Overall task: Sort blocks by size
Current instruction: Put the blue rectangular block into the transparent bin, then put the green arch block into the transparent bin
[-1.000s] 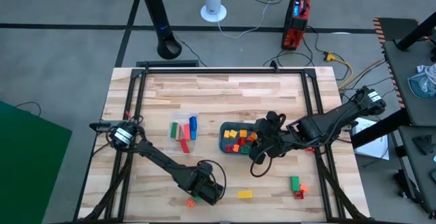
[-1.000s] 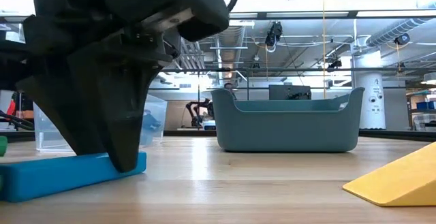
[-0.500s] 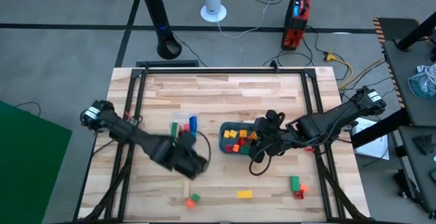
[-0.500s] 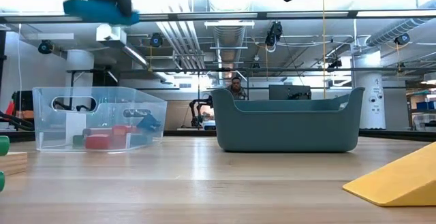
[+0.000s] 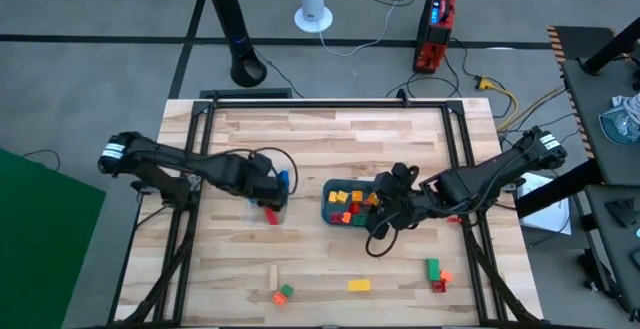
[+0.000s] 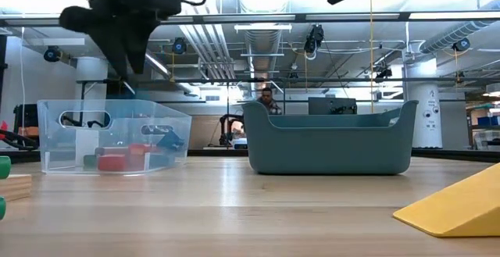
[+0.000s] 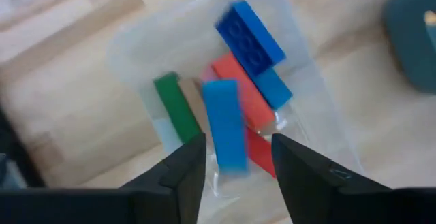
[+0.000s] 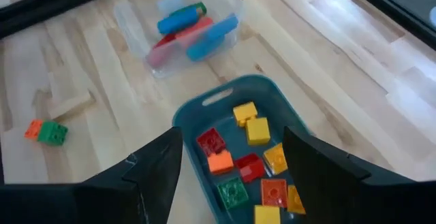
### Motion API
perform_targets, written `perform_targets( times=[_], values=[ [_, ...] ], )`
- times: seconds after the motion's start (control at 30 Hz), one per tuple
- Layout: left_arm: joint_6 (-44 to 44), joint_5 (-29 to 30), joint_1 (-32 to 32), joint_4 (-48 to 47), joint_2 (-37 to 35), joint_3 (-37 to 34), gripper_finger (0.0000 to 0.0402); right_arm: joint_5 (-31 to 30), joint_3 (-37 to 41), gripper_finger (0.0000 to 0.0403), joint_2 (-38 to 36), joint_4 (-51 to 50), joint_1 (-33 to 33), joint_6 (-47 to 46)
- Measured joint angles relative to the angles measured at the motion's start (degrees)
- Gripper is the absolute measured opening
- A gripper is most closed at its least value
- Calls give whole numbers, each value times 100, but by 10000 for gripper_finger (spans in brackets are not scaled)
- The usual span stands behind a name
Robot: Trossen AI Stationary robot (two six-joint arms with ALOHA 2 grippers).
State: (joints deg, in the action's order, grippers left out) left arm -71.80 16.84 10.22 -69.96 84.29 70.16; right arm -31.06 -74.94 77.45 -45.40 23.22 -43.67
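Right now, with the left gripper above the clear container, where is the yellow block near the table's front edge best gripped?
Take the yellow block at its middle, from straight above, fingers closing across its narrow width. It lies flat with its long side running left to right in the high view, and nothing touches it, so both long faces look free.
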Motion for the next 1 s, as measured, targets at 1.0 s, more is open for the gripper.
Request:
perform_targets(
  times=[1.0],
  values=[
    [2942, 1546, 625, 400, -771, 2694, 174, 3073, 1012, 266, 130, -1835, 2365, -8161]
  ],
)
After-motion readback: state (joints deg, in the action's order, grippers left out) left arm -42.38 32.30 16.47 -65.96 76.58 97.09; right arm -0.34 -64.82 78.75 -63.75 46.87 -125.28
